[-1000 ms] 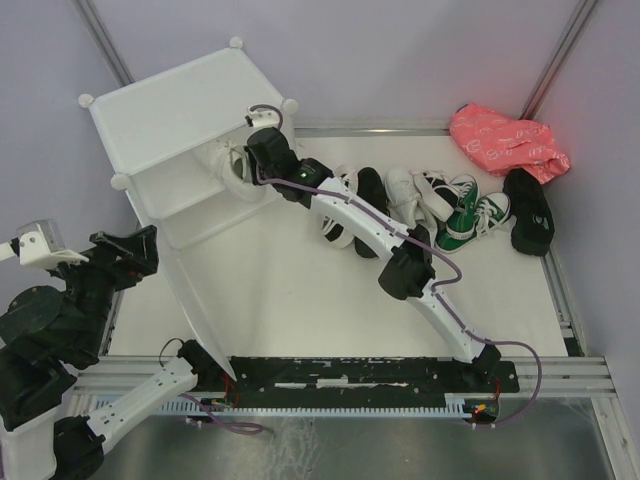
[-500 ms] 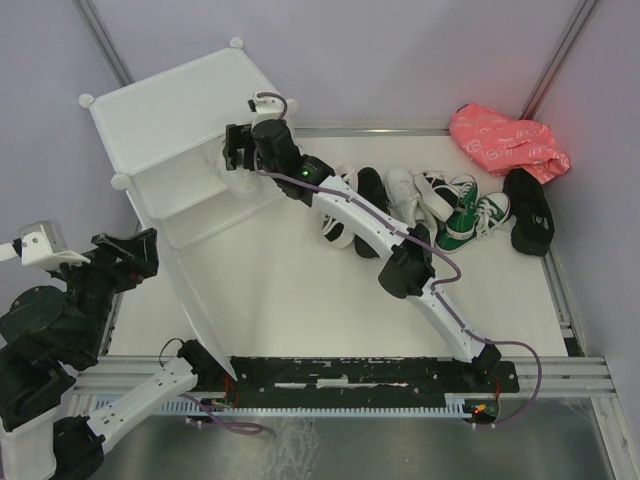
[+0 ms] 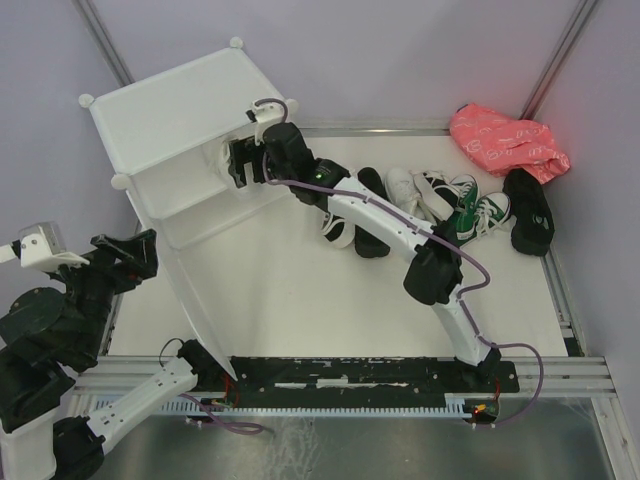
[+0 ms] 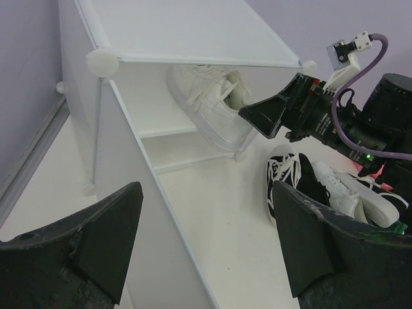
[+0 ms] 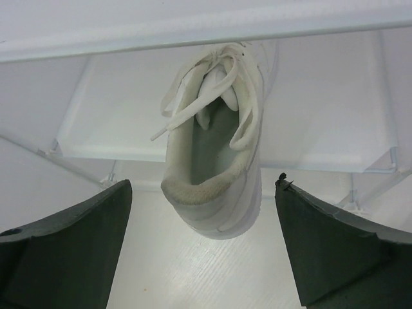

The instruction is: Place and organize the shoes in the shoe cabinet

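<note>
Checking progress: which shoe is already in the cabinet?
The white sneaker on the cabinet shelf, before the right gripper; the other shoes lie on the table.

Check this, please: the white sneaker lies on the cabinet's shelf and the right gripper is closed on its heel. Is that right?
No. The white sneaker lies on the cabinet's shelf, but the right gripper is open, its fingers clear of the heel, as the right wrist view shows.

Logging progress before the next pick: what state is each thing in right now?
shoe cabinet, door swung open
white sneaker, lying on the inner shelf, ungripped
right gripper, open, at the cabinet mouth
left gripper, open, empty
other shoes, piled on the table outside
</note>
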Robot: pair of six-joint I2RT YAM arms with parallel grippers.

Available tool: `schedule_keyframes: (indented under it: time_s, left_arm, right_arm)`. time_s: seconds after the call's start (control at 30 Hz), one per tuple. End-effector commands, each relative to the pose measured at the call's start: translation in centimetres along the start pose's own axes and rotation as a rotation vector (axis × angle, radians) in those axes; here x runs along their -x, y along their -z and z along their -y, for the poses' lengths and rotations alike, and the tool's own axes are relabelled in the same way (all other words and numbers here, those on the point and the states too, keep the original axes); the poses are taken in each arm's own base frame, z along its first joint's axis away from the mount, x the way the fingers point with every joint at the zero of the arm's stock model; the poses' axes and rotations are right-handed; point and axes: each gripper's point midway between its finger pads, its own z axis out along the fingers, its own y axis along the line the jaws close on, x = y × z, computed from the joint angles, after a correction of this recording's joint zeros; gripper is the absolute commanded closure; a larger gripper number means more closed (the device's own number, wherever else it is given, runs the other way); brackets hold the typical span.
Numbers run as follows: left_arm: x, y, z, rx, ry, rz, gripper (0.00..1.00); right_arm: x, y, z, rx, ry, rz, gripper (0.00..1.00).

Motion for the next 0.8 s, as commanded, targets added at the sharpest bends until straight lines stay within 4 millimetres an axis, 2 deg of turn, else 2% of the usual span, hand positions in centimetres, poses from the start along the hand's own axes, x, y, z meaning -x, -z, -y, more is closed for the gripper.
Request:
schedule_keyframes:
  time_s: [0.0, 0.13, 0.5, 0.7, 0.77]
  left_arm:
    - [0.2, 0.0, -0.2, 0.01, 0.027, 0.015, 0.11]
    - [0.0, -0.2, -0.1, 0.014, 0.022, 0.01, 0.11]
    - [0.4, -0.2, -0.2, 0.028, 0.016, 0.014, 0.11]
    - [0.4, 0.0, -0.7, 0.042, 0.015, 0.017, 0.11]
    - [0.4, 0.0, -0.6, 0.044, 0.011, 0.014, 0.11]
  right_arm:
    - [1.9, 1.2, -1.8, 0.098, 0.09, 0.05, 0.01]
    - [0.2, 0.1, -2.1, 0.116, 0.115, 0.028, 0.01]
    - [-2.3, -3.3, -1.2, 0.071, 0.145, 0.01, 0.01]
    - [-2.6, -4.6, 0.3, -0.003, 0.172, 0.048, 0.01]
    - [-2.3, -4.8, 0.4, -0.01, 0.18, 0.063, 0.06]
